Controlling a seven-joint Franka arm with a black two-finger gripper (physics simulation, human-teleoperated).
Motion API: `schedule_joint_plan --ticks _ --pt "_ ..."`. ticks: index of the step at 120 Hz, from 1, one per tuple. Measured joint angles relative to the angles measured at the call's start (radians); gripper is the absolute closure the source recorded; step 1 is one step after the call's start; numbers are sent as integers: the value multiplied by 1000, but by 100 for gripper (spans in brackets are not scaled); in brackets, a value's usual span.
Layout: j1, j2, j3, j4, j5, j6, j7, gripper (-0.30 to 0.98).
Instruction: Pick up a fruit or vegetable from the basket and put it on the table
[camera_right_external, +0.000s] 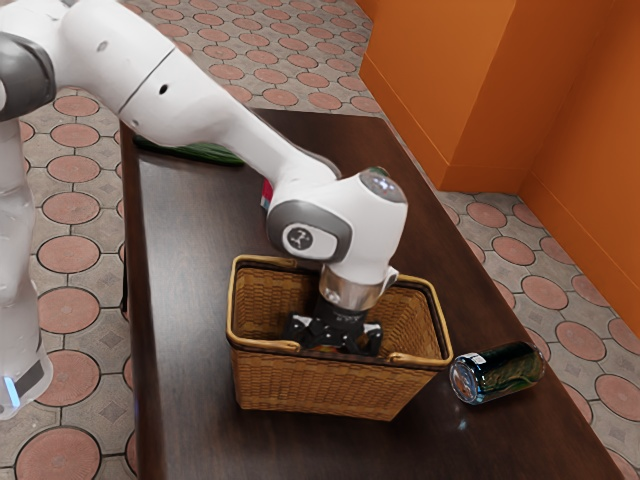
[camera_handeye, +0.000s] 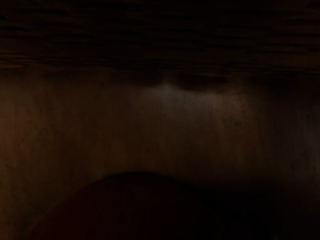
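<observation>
The wicker basket (camera_right_external: 315, 385) stands upright on the dark wooden table (camera_right_external: 185, 350). My gripper (camera_right_external: 335, 345) is lowered inside it, pointing down, close to the wall on the camera's side; its fingertips are hidden by that wall. In the wrist view a dark red rounded thing (camera_handeye: 125, 210), perhaps a fruit or vegetable, lies just under the hand, blurred and dim. Whether the fingers touch it cannot be seen.
A dark-green jar or can (camera_right_external: 497, 373) lies on its side by the basket, toward the exterior view's right. A long green thing (camera_right_external: 200, 152) is at the table's far end. Something red (camera_right_external: 267, 193) shows behind the arm.
</observation>
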Motion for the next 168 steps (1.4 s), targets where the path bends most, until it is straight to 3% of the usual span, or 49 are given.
schedule_joint_plan --ticks 27,69,109,125,138,154,168 --pt "7 0 -8 -3 -8 12 -6 37" --pt "29 -59 -15 -1 -33 -16 34 42" --pt "-1 -105 -20 48 114 -28 47 42" --pt "-1 -135 -28 137 185 -74 49 42" --pt "2 -144 -42 282 285 -160 52 41" --pt "131 -165 -36 367 372 -251 71 42" --pt "259 -178 -34 378 408 -301 96 41"
